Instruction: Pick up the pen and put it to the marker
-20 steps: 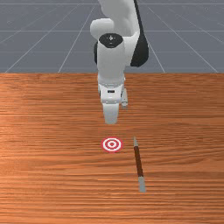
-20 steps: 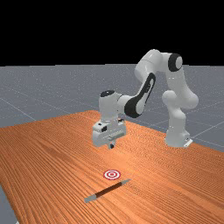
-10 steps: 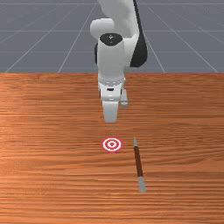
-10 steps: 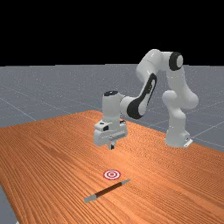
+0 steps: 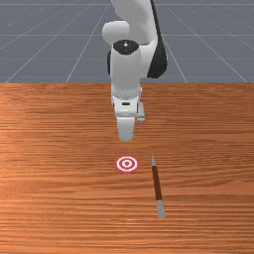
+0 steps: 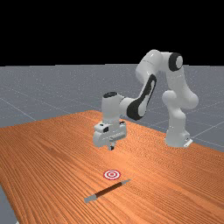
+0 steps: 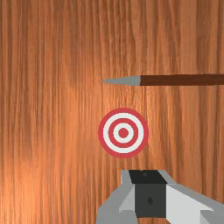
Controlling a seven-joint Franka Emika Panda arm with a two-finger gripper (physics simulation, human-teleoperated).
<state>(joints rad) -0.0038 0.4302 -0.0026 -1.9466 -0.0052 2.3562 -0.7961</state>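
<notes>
Gripper [image 6: 112,147] is dipping slightly above marker [image 5: 127,163]; pen [image 5: 157,183] is lying ungripped beside marker, wrist view cropping its blunt end, front view showing it whole. Can't tell hand opening.

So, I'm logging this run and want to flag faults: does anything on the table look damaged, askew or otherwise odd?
Nothing stands out. The pen lies on the table and looks whole, near the flat, round marker but not touching it.

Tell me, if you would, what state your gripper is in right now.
Gripper: closed, holding nothing.
</notes>
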